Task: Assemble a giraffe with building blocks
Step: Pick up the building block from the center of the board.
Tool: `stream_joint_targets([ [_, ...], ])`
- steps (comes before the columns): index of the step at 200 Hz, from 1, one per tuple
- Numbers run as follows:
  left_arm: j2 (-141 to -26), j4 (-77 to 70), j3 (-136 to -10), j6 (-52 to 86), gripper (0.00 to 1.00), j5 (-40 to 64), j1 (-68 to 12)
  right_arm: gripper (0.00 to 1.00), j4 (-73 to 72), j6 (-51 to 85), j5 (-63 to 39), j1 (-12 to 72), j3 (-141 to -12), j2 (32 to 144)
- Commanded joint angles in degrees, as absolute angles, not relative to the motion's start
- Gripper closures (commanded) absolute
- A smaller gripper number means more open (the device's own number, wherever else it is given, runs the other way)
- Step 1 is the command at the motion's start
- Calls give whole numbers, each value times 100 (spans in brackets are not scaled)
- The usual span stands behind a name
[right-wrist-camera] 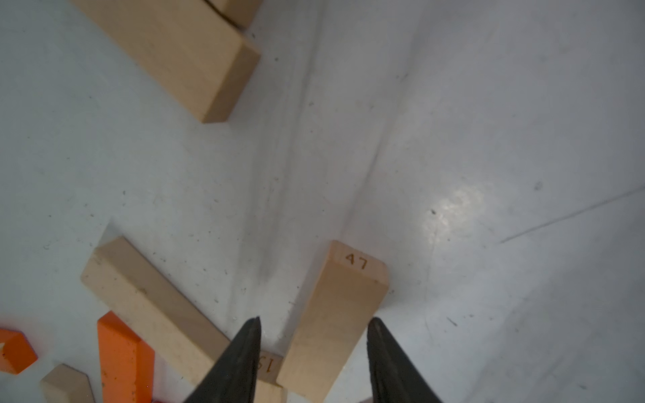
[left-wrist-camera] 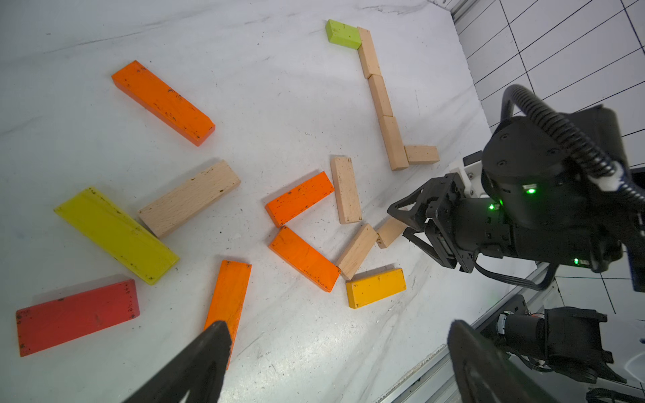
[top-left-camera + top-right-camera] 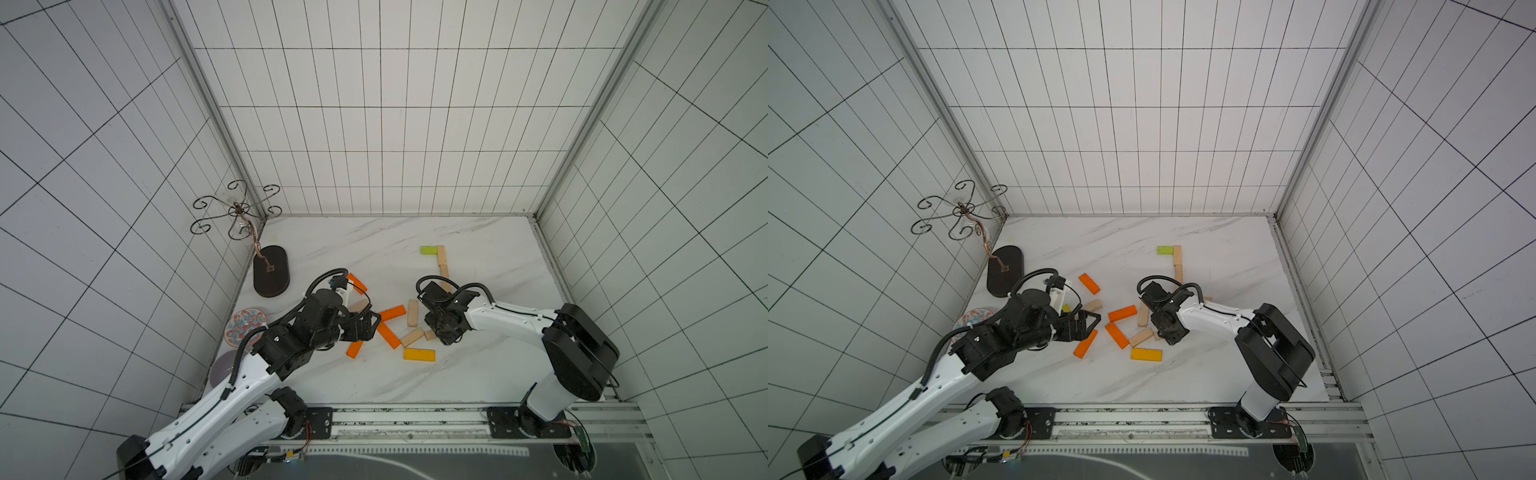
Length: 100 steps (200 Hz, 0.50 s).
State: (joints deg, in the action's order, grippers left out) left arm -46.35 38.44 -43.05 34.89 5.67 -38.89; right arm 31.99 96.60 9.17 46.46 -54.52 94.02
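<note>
The plate is half hidden behind the left arm. Just beside the plate sits a grey round thing; I cannot tell what it is. Near the plate, the left arm covers the red block in both top views, and only a speck of the yellow block peeks out. Well apart from the plate, the right gripper hides most of a small pale block. The row of pale blocks slips under the right arm at its end nearer the plate. In the right wrist view the small pale block runs off the picture's edge, and I cannot tell if one finger touches it.
</note>
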Motion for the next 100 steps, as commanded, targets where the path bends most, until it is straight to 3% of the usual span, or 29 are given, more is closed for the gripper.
stream_joint_targets([
  [1,-4690,3674,-4320,3394,3,589,-3880,50,3234,9860,993,4668,-5282,9528],
  [32,-4829,3525,-4341,3377,3,657,-3866,54,3234,9861,870,4667,-5266,9701],
  [100,-4928,3539,-4459,3301,3,642,-3850,79,3296,10148,697,4667,-4970,9393],
])
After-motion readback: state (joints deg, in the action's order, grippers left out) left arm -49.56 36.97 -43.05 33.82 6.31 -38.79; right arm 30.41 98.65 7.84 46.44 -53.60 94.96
